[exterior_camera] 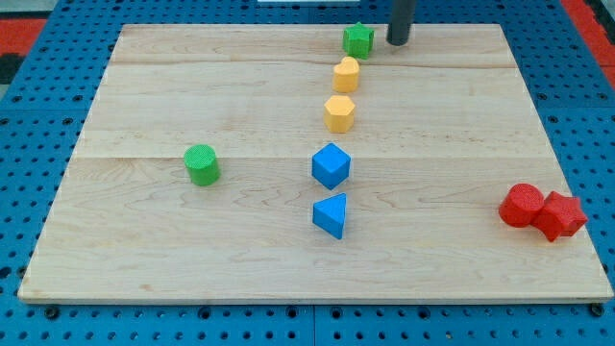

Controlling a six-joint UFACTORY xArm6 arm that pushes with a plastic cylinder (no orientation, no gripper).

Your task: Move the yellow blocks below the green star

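Dark rod upright, my tip point(398, 42) beside green star point(357, 39).

Bright even light, soft shadows, sharp focus.

No readable text, labels or numbers appear anywhere, as far as visible.

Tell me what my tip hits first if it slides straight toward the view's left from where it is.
Most likely the green star: my tip sits just to its right at the view's top, with bare board between them. Depth is hard to judge, so it could clip only the star's edge.
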